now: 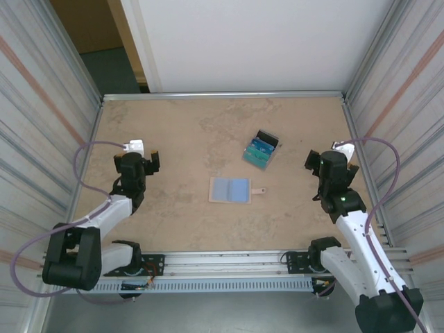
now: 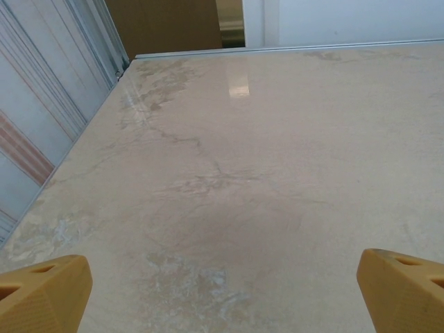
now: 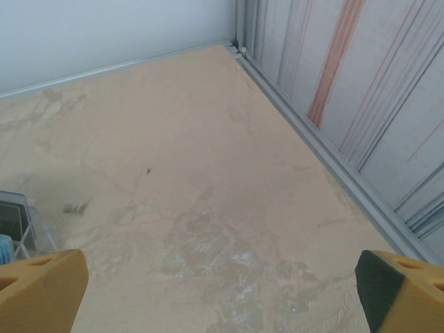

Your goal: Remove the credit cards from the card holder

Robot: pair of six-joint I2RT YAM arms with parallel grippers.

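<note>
**Card holder with cards and a small board on a marbled table, top view**

A small board [image 1: 229,189] lies flat near the table's centre, its pale blue patches upward and a small tan handle projecting at 3 o'clock. The credit cards [image 1: 261,150] rest apart from it at about 1 o'clock in the clear card holder (teal, blue, black); an edge of them is seen at 9 o'clock in the right wrist view [image 3: 12,220]. The left gripper [image 1: 149,161] is placed between 9 and 10 o'clock of the board and the right gripper [image 1: 316,161] between 2 and 3 o'clock. Their yellow fingers [image 2: 41,291] [image 3: 41,288] are spread wide over bare table [image 1: 173,132], with nothing held. The smooth, veined beige surface is enclosed by ribbed metal walls [image 1: 41,104].
</note>
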